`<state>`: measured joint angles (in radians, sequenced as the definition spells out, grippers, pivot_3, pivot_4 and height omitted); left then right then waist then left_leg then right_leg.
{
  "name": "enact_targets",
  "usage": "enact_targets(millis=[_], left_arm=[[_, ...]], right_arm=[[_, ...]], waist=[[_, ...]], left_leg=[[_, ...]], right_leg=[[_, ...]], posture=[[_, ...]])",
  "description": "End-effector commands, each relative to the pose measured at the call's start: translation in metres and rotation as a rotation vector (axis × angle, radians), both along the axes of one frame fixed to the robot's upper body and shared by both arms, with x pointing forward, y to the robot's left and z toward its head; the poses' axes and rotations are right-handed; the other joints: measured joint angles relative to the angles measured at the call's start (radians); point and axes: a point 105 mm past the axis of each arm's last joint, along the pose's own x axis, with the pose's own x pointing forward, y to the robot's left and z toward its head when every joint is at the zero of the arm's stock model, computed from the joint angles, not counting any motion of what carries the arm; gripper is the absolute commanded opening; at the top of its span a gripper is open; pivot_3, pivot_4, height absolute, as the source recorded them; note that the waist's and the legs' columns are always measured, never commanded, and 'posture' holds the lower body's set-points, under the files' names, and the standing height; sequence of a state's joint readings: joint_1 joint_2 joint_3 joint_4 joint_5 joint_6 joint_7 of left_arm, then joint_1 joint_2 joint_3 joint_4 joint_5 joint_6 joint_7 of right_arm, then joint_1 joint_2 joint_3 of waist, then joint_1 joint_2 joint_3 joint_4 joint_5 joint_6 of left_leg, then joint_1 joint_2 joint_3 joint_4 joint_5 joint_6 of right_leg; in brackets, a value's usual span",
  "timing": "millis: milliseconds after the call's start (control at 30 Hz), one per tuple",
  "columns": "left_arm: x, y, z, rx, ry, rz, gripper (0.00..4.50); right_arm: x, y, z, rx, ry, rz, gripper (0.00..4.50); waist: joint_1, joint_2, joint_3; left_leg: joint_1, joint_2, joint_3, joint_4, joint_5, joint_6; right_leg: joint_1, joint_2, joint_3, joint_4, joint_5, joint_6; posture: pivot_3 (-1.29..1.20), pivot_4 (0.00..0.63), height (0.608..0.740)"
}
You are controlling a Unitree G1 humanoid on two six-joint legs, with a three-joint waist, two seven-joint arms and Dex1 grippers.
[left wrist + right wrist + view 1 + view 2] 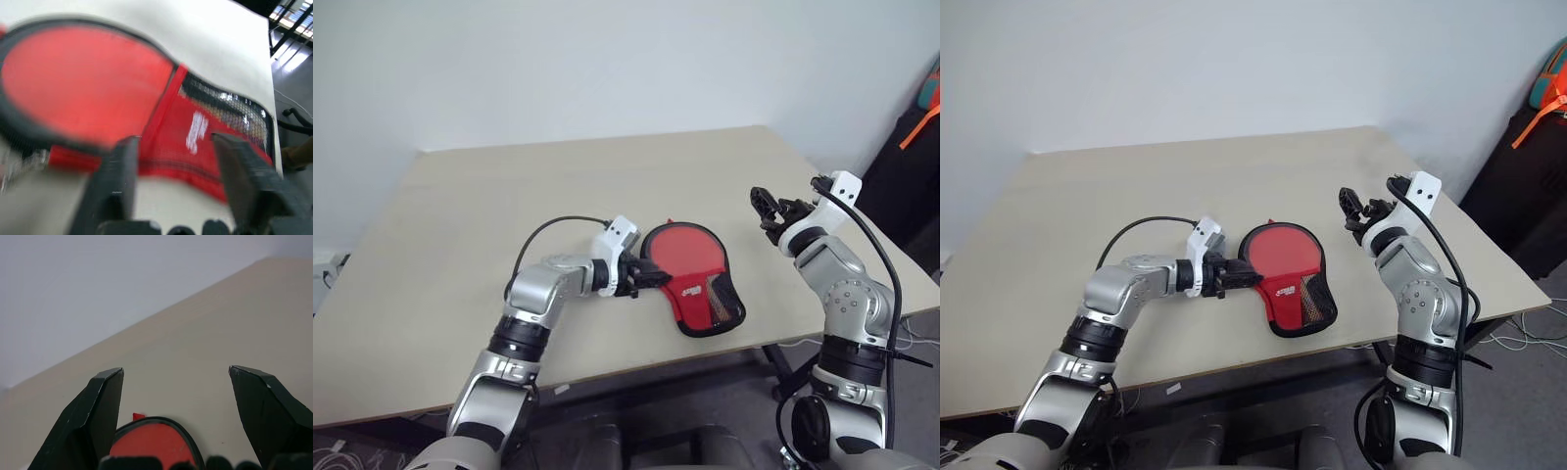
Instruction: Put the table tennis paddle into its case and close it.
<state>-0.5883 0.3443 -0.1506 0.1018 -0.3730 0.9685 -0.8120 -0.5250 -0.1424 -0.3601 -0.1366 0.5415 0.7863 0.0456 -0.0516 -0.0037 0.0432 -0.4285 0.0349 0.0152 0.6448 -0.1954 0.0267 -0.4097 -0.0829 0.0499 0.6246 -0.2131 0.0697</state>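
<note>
The desk (460,225) is bare on almost every side, so a gripper can slide across it freely. One thing lies on it: the case (697,277), flat near the front edge. The left gripper (644,277) sits right at the case's left side, fingers apart, so that side is blocked. The right gripper (770,211) hangs in the air with fingers wide, well apart from the case. The gap between them is open.

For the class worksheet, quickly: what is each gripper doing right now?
Left gripper: open, holding nothing, at the edge of the case.
Right gripper: open, empty, raised above the table.
</note>
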Motion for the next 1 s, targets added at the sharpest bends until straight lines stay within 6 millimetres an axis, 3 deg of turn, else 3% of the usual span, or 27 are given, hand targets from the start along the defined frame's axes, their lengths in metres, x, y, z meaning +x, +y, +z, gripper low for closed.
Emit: enact_targets(millis=[33,267,467,1000], left_arm=[[-0.005,0.007,0.002,0.030,0.072,0.055,3.41],[0.002,0.006,-0.017,0.056,0.226,0.207,3.41],[0.009,-0.011,-0.018,-0.002,0.315,0.250,3.41],[-0.003,-0.044,-0.014,-0.210,0.628,0.297,3.41]], right_arm=[[-0.001,0.001,0.011,-0.023,-0.050,-0.005,3.76],[0.002,0.006,0.008,-0.008,-0.041,0.004,3.76],[0.003,0.008,0.008,-0.013,-0.044,0.007,3.76],[0.000,0.004,0.001,-0.037,-0.028,-0.023,3.76]], waist=[[0.000,0.000,0.000],[0.000,0.000,0.000],[0.001,0.000,0.000],[0.001,0.000,0.000]], left_leg=[[0.000,0.000,0.000,0.000,0.000,0.000],[0.000,0.000,0.000,0.000,0.000,0.000],[0.000,0.000,-0.001,0.001,0.000,0.000],[0.000,-0.001,-0.001,0.001,0.000,0.000]], right_leg=[[0.000,0.000,0.000,0.000,0.000,0.000],[0.000,0.000,0.000,0.000,0.000,0.000],[0.001,0.000,-0.001,0.000,0.000,0.000],[0.001,0.000,-0.001,-0.001,0.000,0.000]], posture=[[0.00,0.000,0.740],[0.00,0.000,0.740],[0.00,0.000,0.740],[0.00,0.000,0.740]])
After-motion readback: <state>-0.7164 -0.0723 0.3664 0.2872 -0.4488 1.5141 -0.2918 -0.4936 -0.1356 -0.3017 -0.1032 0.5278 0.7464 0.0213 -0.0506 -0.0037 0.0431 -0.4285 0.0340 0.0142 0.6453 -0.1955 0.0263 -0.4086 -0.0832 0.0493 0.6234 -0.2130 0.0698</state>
